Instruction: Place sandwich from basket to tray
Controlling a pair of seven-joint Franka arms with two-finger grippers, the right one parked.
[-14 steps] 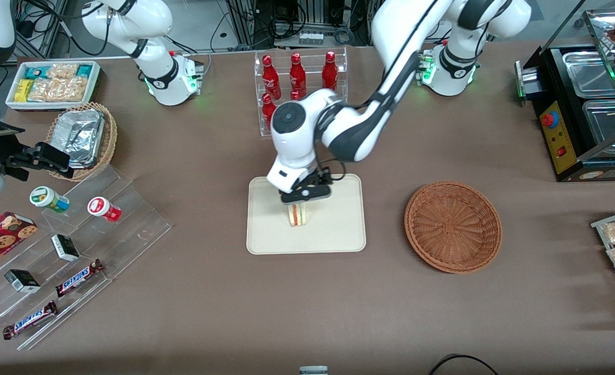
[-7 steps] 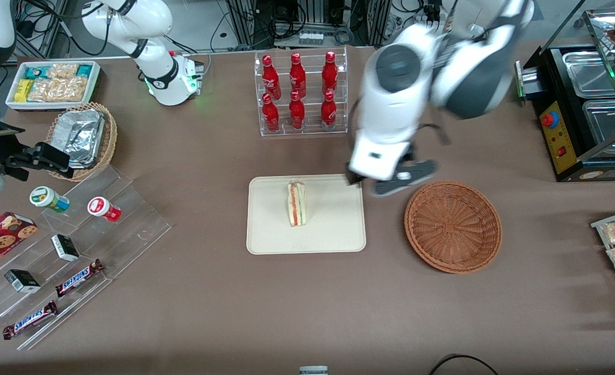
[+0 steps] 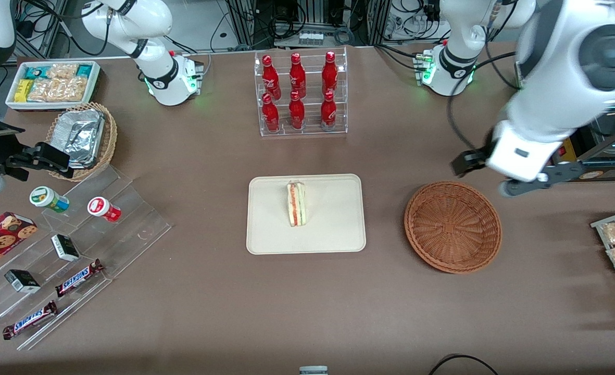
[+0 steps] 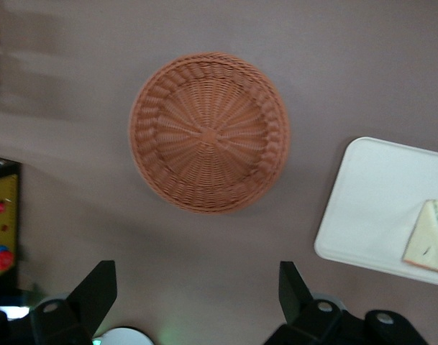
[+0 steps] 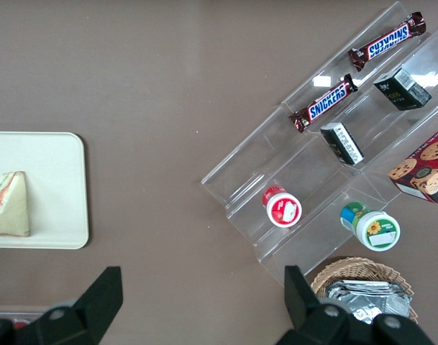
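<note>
Front view shows the sandwich (image 3: 296,203) standing on edge on the tray (image 3: 333,229), unmoved from half a second ago. A second ago the gripper (image 3: 500,177) was open above it there; since then it has swung away past the empty basket (image 3: 452,227) and now hangs high toward the working arm's end of the table. Its fingers (image 4: 95,293) are spread wide in the left wrist view, holding nothing, with the basket beneath them.

arm: glossy white shells — dark grey joints | gripper (image 3: 500,177): black | base: green lights
</note>
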